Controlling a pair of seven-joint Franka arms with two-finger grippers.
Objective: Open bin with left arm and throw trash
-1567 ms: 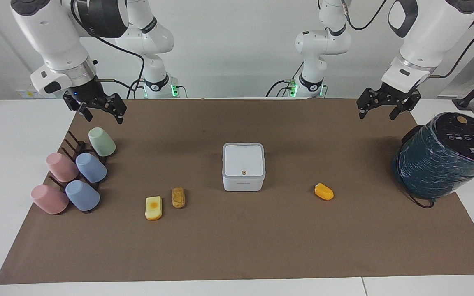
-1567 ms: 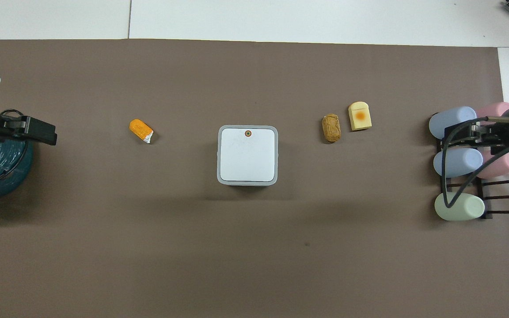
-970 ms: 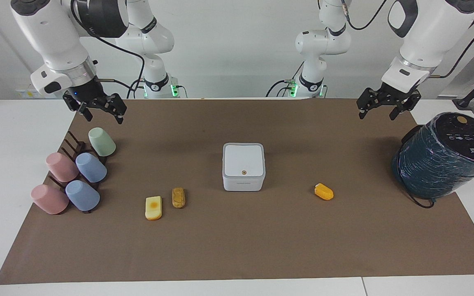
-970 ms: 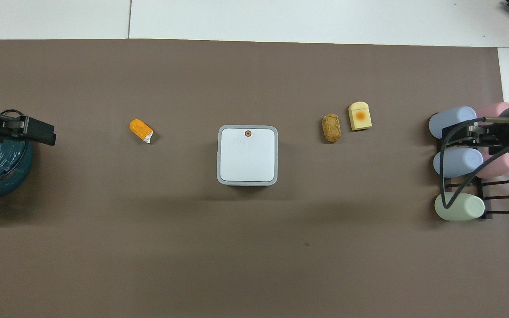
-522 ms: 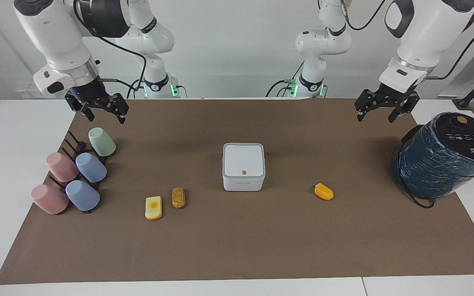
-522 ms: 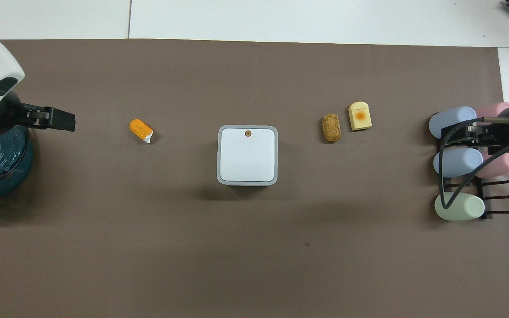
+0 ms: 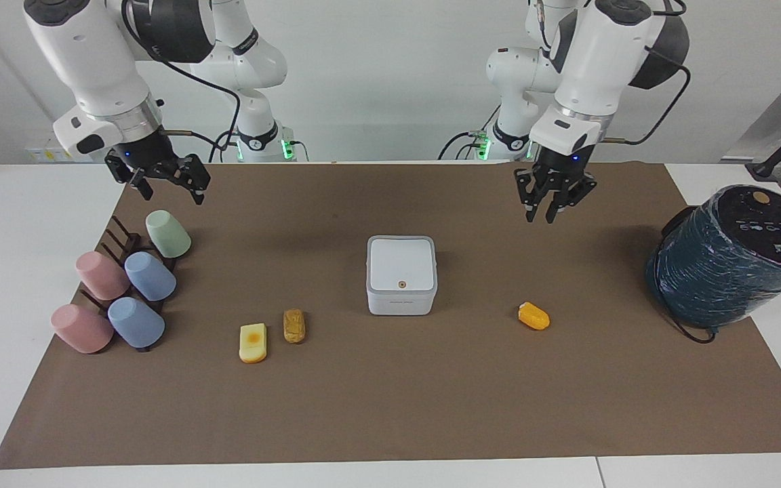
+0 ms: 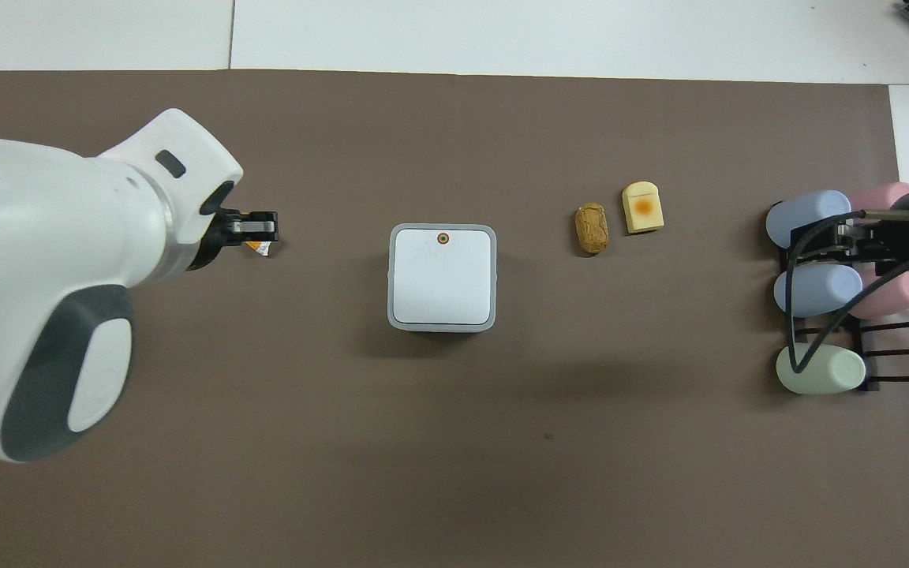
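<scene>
Facing view:
Left gripper (image 7: pixel 553 205): hung in the air over the brown mat (image 7: pixel 390 407), between the bin (image 7: pixel 401 274) and the teal wrapped cylinder (image 7: pixel 729 257); fingers slightly parted, holding nothing.
Right gripper (image 7: pixel 168 184): waited over the mat's edge above the cup rack (image 7: pixel 119 244), fingers spread, empty.
Bin: mid-mat, lid shut, brass button (image 7: pixel 401 285) on top.
Trash: yellow slab (image 7: pixel 253 343) beside brown oblong (image 7: pixel 294 326); orange wedge (image 7: pixel 533 316) toward the left arm's end.

Overhead view:
Left gripper (image 8: pixel 257 227): covered most of the orange wedge (image 8: pixel 259 249).
Bin (image 8: pixel 442 276): closed.
Right gripper (image 8: pixel 857 241): over the cups (image 8: pixel 817 288).
</scene>
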